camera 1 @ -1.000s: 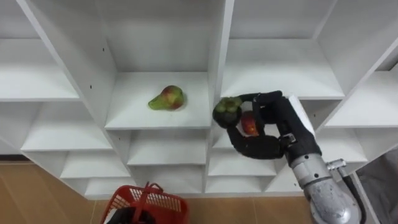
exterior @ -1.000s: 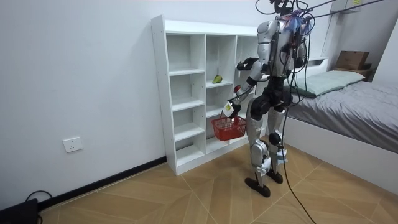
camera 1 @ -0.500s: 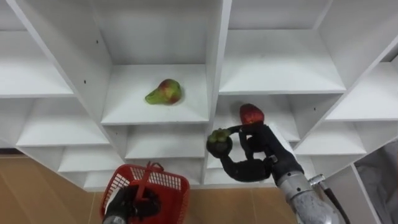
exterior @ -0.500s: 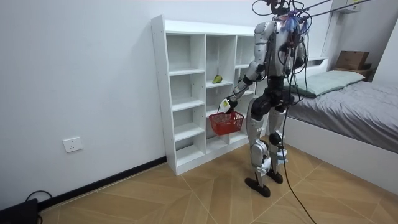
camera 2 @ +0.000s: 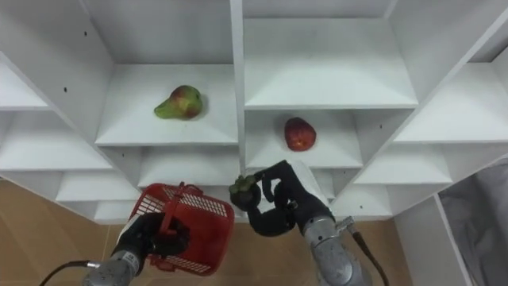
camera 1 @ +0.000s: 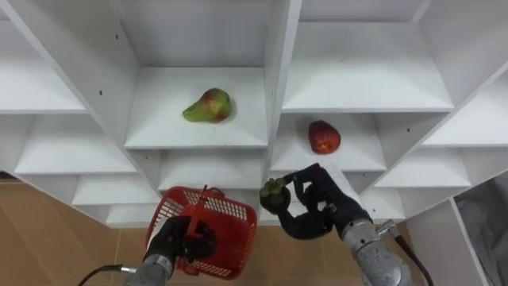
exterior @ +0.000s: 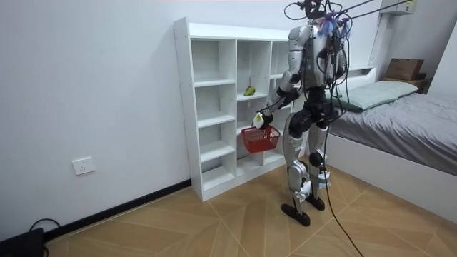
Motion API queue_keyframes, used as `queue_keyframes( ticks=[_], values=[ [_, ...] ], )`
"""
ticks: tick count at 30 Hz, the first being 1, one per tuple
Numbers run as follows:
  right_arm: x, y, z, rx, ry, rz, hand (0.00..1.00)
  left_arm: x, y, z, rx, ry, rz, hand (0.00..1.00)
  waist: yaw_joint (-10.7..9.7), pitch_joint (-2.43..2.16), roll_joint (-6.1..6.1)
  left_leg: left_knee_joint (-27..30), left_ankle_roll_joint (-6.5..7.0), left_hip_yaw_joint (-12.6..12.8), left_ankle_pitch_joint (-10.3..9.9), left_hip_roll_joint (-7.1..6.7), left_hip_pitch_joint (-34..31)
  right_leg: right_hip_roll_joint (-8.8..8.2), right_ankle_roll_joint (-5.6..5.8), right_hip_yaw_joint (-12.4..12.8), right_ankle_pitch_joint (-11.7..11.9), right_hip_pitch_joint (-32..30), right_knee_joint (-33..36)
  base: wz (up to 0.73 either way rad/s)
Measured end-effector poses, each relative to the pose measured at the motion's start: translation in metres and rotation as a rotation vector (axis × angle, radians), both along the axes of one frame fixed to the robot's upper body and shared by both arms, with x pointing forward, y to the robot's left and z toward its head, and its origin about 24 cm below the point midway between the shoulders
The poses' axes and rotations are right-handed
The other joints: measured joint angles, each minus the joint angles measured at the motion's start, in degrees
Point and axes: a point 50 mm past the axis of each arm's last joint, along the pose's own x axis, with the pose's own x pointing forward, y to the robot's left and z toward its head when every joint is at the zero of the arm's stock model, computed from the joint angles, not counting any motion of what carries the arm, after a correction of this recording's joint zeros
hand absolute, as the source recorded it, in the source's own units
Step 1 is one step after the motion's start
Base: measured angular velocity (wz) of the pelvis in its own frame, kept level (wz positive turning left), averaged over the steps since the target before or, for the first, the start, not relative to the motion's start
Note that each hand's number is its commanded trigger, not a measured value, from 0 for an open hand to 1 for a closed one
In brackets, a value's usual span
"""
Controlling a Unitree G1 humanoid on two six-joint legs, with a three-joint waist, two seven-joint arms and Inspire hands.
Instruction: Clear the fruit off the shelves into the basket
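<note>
My right robot hand (camera 1: pixel 324 208) is curled around a dark green fruit (camera 1: pixel 275 193), just right of the red basket (camera 1: pixel 230 218). My left robot hand (camera 1: pixel 184 240) grips its handle (camera 1: pixel 198 213).

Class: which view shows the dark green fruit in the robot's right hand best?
Left eye view: the dark green fruit shows close, gripped by the right hand. The right eye view matches; the room view is too far.

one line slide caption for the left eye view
Right hand holds a dark fruit beside the red basket in the left hand; pear and apple on the shelves.
</note>
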Motion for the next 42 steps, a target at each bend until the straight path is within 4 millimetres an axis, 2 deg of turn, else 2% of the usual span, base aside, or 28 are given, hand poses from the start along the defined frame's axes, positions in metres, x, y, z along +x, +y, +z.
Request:
queue_keyframes(
  ticks=[6,15,23,28,42],
  values=[
    [-0.001,-0.002,-0.006,-0.014,0.025,-0.001,1.00,0.003,-0.001,0.002,-0.005,-0.009,-0.008,1.00,0.1,0.19,0.38,0.0,0.00,-0.2,0.0,0.05,-0.2,0.00,0.00,-0.5,0.0,-0.1,0.0,0.01],
    [0.000,0.006,-0.016,-0.048,0.064,0.052,1.00,0.007,-0.010,0.005,-0.024,-0.020,-0.089,1.00,0.2,0.11,0.56,0.3,-0.01,-1.5,0.0,-0.11,-0.5,-0.24,0.00,-2.1,0.0,0.2,0.0,0.08],
    [-0.002,0.007,-0.022,-0.071,0.091,0.073,1.00,0.015,-0.014,0.014,-0.041,-0.083,-0.127,1.00,1.5,-0.01,0.81,0.7,-0.01,-1.6,0.0,-0.14,-0.6,-0.29,0.00,-2.2,0.0,0.3,0.1,0.00],
    [-0.004,0.005,-0.032,-0.108,0.136,0.089,1.00,0.013,-0.017,0.013,-0.047,-0.078,-0.143,1.00,1.6,-0.04,0.88,1.1,0.00,-1.6,0.0,-0.18,-0.9,-0.35,0.00,-2.3,0.0,0.2,0.1,0.00],
    [-0.004,0.009,-0.032,-0.109,0.156,0.135,1.00,0.013,-0.033,0.014,-0.087,-0.071,-0.261,1.00,1.1,-0.11,1.08,1.2,0.01,-1.6,0.0,-0.19,-1.0,-0.35,-0.02,-2.1,0.0,0.2,0.1,0.00]
  ],
)
